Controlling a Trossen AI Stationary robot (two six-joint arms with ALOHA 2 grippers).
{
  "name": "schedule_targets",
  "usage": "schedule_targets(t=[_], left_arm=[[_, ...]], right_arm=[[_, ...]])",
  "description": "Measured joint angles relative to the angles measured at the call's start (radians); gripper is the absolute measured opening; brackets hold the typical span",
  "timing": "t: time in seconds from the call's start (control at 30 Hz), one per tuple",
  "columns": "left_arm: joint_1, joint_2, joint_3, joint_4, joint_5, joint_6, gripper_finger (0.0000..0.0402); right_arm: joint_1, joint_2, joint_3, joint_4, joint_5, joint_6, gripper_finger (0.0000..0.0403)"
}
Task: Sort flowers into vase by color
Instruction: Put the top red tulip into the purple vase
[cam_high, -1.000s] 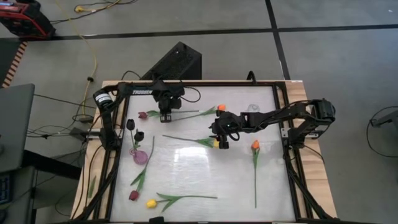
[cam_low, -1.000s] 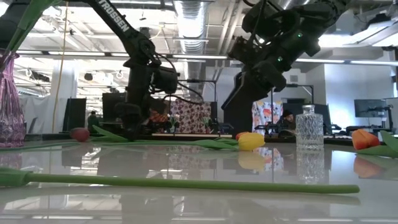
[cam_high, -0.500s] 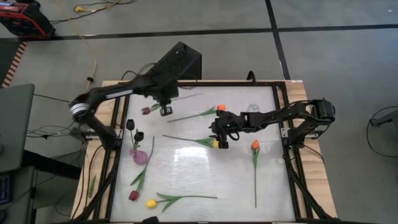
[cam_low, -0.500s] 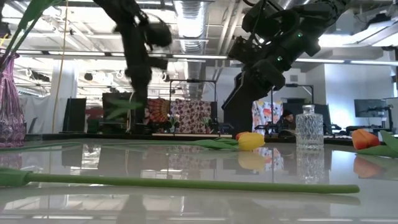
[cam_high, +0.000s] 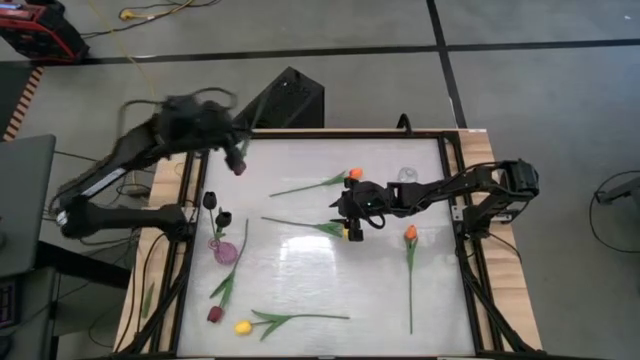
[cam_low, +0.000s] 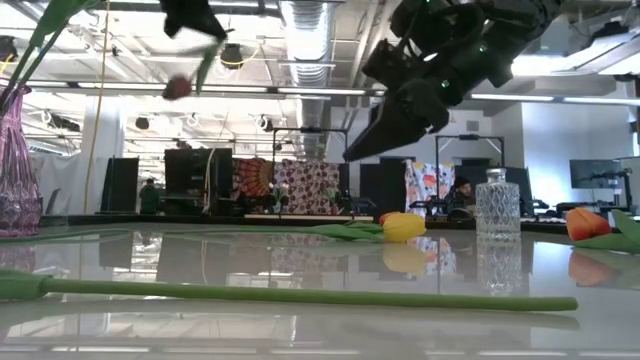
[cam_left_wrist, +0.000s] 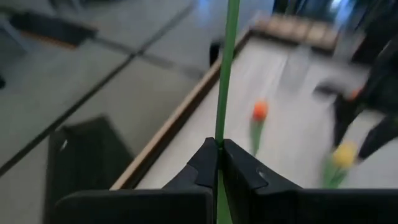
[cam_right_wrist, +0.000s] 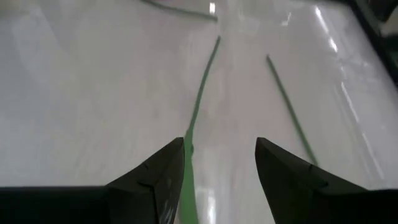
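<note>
At the upper left of the overhead frame, the left gripper (cam_high: 232, 150) is carrying a dark maroon artificial tulip with a thin green stem (cam_high: 239, 166) clear of the white table (cam_high: 300, 270), its fingers (cam_left_wrist: 205, 167) pinched tight on the stem, presumably bound for the purple glass vase (cam_high: 226, 250) at the left edge. Near centre frame, the right gripper (cam_high: 352, 222) is hovering with fingers spread above a yellow-headed tulip (cam_high: 346, 235), holding nothing

Our blurred left gripper (cam_high: 236, 152), and the thin green stem (cam_left_wrist: 225, 74) cut off at the wrist view's edge.
</note>
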Motion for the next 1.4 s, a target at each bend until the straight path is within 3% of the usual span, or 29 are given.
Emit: schedule_targets(t=[0.2, 0.33, 0.53, 0.63, 0.77, 1.03, 1.2, 1.3, 1.4], left_arm=[[-0.009, -0.152, -0.015, 0.158, 0.203, -0.050, 0.0000], [-0.061, -0.221, -0.041, 0.206, 0.289, 0.130, 0.0000], [-0.187, -0.287, -0.052, 0.143, 0.075, 0.642, 0.0000], [-0.235, -0.307, -0.052, 0.136, -0.062, 0.809, 0.0000], [-0.275, -0.320, -0.052, 0.105, -0.207, 0.889, 0.0000], [-0.364, -0.254, -0.052, 0.166, -0.214, 0.926, 0.0000], [-0.417, -0.161, -0.052, 0.356, -0.354, 1.007, 0.0000], [-0.413, -0.099, -0.052, 0.478, -0.445, 1.068, 0.0000], [-0.373, -0.033, -0.051, 0.524, -0.453, 1.059, 0.0000]], right_arm=[[0.030, 0.000, 0.000, 0.083, 0.000, -0.042, 0.0220], [0.050, 0.000, 0.000, 0.168, 0.000, -0.042, 0.0221], [0.085, 0.000, 0.000, 0.195, 0.000, -0.042, 0.0221], [0.096, 0.000, 0.000, 0.196, -0.001, -0.041, 0.0221], [0.092, 0.000, 0.000, 0.196, -0.001, -0.042, 0.0221], [0.051, -0.003, 0.025, 0.270, -0.001, -0.075, 0.0221], [0.053, -0.038, 0.101, 0.243, 0.016, -0.344, 0.0221], [0.074, -0.062, 0.136, 0.237, 0.131, -0.691, 0.0221], [0.087, -0.075, 0.167, 0.249, 0.273, -1.089, 0.0221]])
